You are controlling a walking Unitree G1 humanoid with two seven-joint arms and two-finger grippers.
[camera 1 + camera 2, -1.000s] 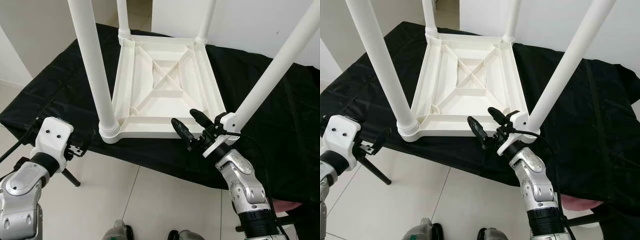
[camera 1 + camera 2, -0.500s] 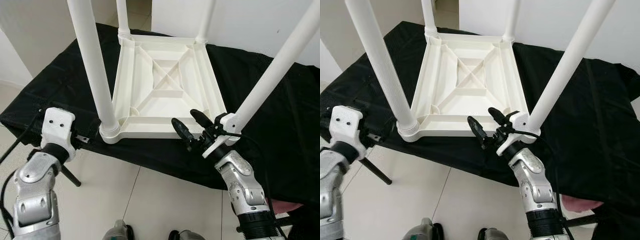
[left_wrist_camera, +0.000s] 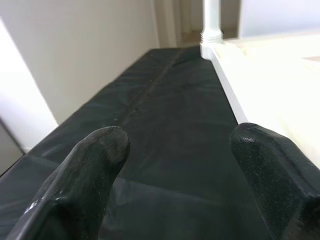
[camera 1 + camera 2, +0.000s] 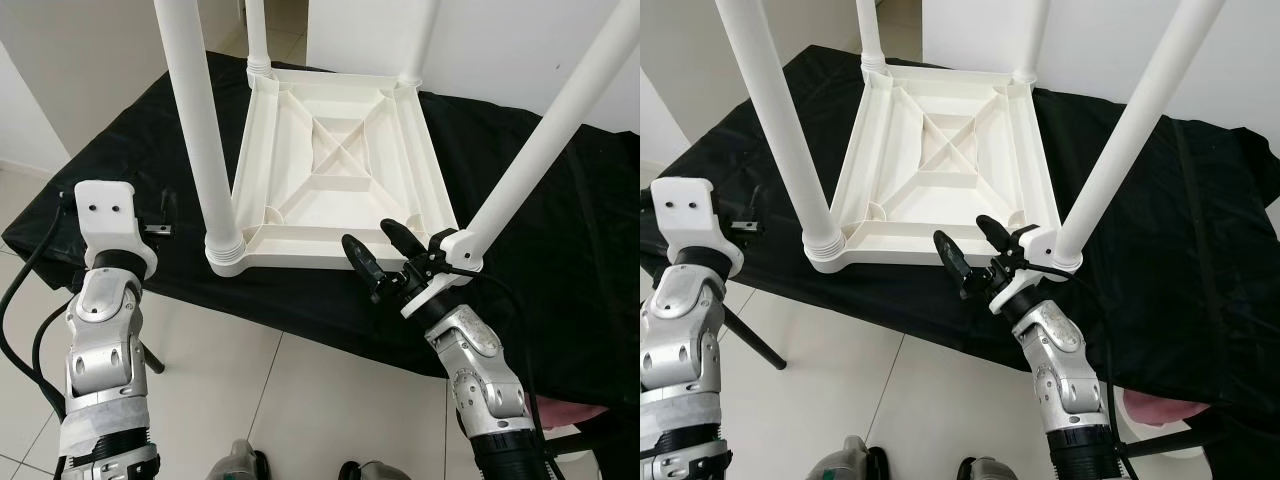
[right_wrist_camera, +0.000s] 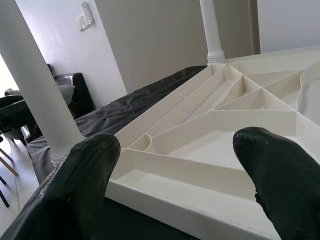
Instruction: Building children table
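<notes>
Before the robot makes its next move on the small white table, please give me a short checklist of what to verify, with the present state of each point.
1. All four legs stand in the upturned table: ok; near left leg, near right leg.
2. Table rests on the black cloth: ok.
3. Right pincer open at the near rim: ok.
4. Left pincer open over the cloth, beside the table: ok.
5. Either pincer holds anything: no, ok.
6. Legs seated tight: cannot tell.

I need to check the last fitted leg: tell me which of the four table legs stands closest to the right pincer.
The near right leg, rising from the corner socket right beside the open right pincer. The near left leg stands across the upturned tabletop; the other two are at its far edge.
</notes>
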